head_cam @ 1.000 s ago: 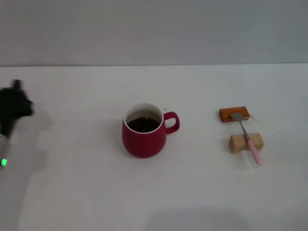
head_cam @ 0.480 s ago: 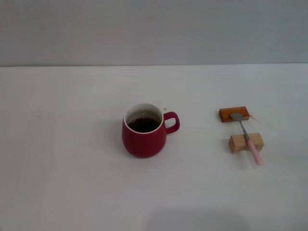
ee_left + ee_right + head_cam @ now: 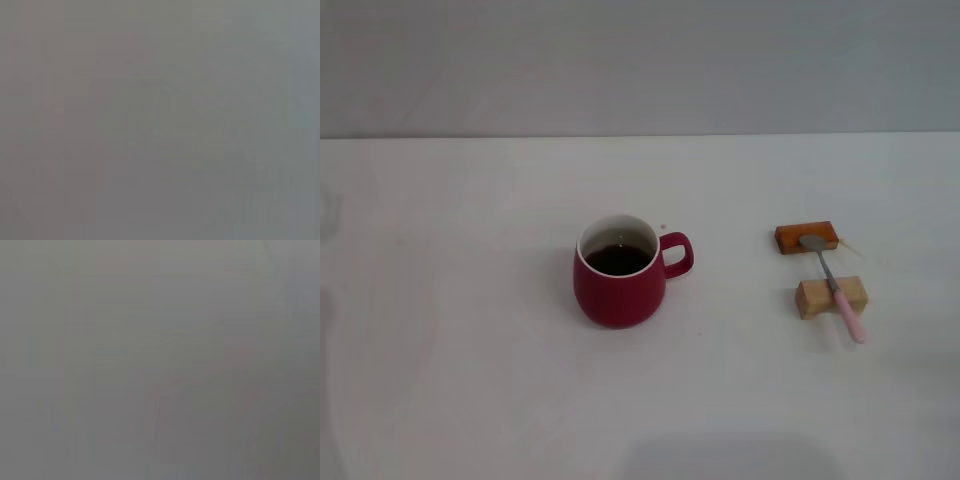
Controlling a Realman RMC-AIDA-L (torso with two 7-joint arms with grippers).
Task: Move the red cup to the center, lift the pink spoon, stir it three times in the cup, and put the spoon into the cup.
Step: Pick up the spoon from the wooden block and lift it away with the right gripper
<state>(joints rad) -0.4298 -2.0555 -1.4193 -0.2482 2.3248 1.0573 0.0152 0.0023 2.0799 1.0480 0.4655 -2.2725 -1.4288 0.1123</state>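
On my head view the white table (image 3: pixel 470 400) shows no arm. The cup (image 3: pixel 619 284) stands about mid-table, handle toward my right. Right of it, well apart, two small blocks (image 3: pixel 831 297) carry the spoon (image 3: pixel 832 287), its long axis running near-to-far, pink handle nearest me. I judge the right arm nearer. Both grippers are out of sight, so I can't tell their state.

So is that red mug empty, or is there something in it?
Not empty. The red cup stands upright, and the head view shows dark liquid inside its white interior, below the rim.
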